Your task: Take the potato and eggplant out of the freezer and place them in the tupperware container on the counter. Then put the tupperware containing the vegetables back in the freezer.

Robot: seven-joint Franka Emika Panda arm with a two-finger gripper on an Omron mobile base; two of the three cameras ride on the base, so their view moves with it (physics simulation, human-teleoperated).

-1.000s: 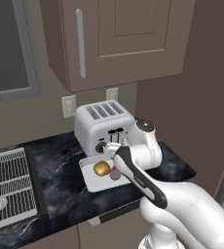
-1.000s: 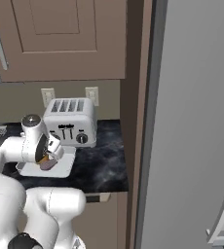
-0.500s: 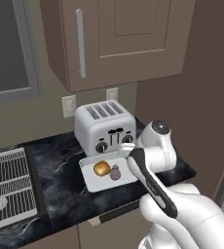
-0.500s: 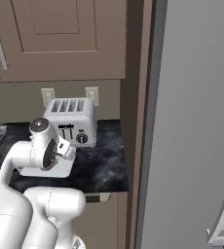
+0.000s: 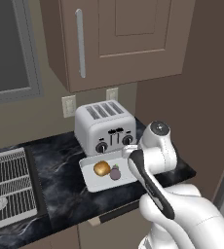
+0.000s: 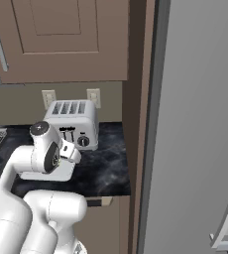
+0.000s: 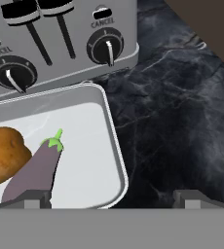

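The white tupperware container (image 5: 92, 182) (image 7: 115, 141) lies on the black counter (image 5: 60, 180) just in front of the toaster. Inside it rest the golden-brown potato (image 5: 102, 168) (image 7: 2, 154) and, touching its right side, the purple eggplant (image 5: 115, 172) (image 7: 33, 170). My gripper (image 7: 111, 197) hangs open over the container's right rim with nothing between its fingers; one tip (image 7: 36, 197) is above the eggplant's end, the other above bare counter. My hand (image 5: 130, 154) sits beside the tray's right end. The freezer's grey door (image 6: 200, 99) stands at the right.
A silver toaster (image 5: 105, 127) (image 7: 60, 39) stands right behind the container. A wire-grid rack (image 5: 11, 187) lies at the counter's left end. Brown wall cabinets (image 5: 119, 39) hang overhead. A tall brown side panel (image 6: 138, 124) separates counter and freezer.
My hand has swung right from above the eggplant to the container's right rim and its wrist has turned. The jaws have stayed open; the potato and eggplant have not moved.
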